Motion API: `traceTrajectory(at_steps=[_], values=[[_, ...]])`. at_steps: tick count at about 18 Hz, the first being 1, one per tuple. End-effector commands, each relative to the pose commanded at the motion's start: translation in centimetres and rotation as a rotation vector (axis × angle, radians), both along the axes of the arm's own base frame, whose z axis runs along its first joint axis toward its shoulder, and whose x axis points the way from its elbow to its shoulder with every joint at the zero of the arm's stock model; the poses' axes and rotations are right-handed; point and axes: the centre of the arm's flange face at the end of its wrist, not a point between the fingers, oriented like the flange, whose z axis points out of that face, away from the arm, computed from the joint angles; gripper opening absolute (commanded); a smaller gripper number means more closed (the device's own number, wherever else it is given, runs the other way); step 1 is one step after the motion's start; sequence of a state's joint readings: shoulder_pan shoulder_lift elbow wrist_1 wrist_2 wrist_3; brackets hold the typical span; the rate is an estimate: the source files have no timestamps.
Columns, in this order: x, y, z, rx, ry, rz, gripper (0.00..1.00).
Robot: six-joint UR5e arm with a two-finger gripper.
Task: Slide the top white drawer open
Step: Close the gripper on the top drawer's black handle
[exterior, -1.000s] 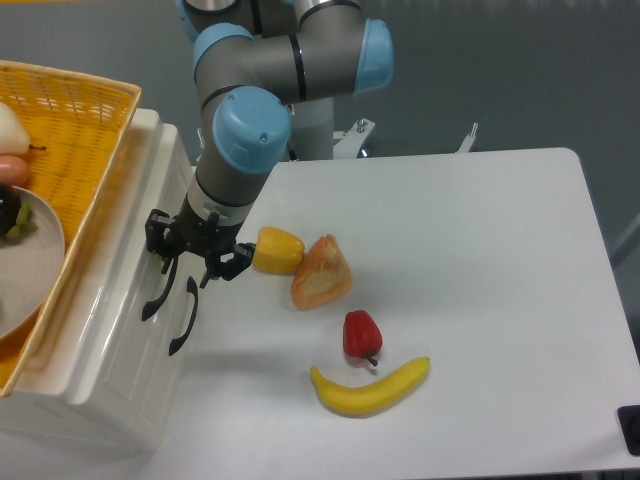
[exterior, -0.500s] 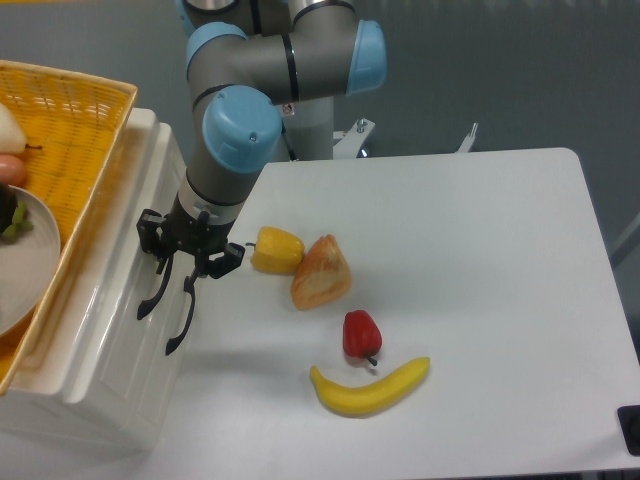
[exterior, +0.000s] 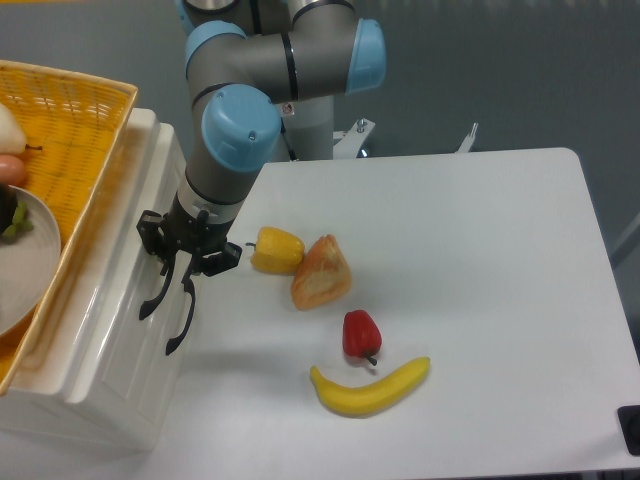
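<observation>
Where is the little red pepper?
The small red pepper lies on the white table, just above the yellow banana and below the orange bread piece.

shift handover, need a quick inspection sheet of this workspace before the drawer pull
surface: white table, top lit evenly, no spills seen
job's things: top white drawer looks closed; its curved black handle sits just under the gripper; a second black handle beside it
clutter: yellow pepper, bread piece, red pepper, banana on the table; yellow woven basket on the cabinet, holding a plate with food
gripper: gripper at the handle's upper end; whether it is closed on it cannot be told
cables: nothing seen
surroundings: grey wall behind, dark object at the lower right edge
</observation>
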State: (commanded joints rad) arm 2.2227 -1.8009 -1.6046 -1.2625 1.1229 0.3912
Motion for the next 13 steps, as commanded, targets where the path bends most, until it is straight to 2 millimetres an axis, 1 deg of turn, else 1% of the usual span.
traceTrajectory(at_steps=[6, 13], values=[[0.03, -0.03, -0.09, -0.002, -0.002, 0.000, 0.21], [-0.04, -0.10, 0.16, 0.001, 0.001, 0.002, 0.18]])
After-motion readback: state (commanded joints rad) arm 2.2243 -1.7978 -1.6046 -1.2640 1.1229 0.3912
